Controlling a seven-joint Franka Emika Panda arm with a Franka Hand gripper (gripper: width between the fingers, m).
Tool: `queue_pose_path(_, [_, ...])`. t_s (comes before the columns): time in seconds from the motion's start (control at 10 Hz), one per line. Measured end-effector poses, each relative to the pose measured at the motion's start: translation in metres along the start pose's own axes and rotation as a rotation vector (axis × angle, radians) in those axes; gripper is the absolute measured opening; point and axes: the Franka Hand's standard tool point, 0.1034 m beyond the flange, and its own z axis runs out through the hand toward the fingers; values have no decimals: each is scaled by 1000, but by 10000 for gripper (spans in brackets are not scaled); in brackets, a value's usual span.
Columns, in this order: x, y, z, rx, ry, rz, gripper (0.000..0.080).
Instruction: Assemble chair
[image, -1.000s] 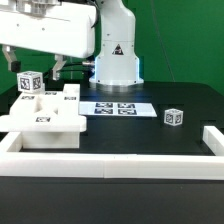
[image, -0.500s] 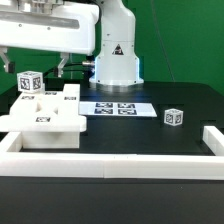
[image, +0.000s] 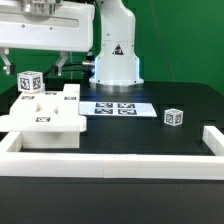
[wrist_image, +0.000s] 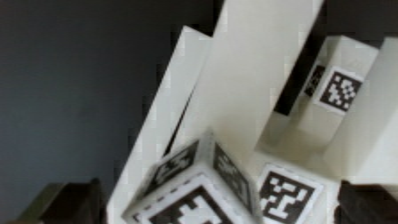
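Jaws spread wide, gripping nothing, above the chair parts.

My gripper hangs released over the stacked chair, which sits on the black table near the edge at the exterior view's left, touching the white border rail. A tagged cube tops that stack; up close I see its tagged faces beside tall white panels. A second small cube lies well apart, to the right of the marker board.

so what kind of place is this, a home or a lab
Most likely a robotics lab test bench, not a home: a green backdrop behind a black table, a marker board lying flat on it, and white chair parts carrying square tags.
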Motion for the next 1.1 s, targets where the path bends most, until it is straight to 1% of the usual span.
queue_pose_path(0.1, [2, 1, -2, -8, -12, -138, 649])
queue_pose_path(0.4, [3, 1, -2, -7, -15, -344, 649])
queue_pose_path(0.6, [1, 2, -2, -7, -16, -394, 649])
queue_pose_path(0.8, [-2, 4, 1, -5, -21, -385, 649])
queue_pose_path(1.1, [-8, 5, 8, 1, -36, -379, 649])
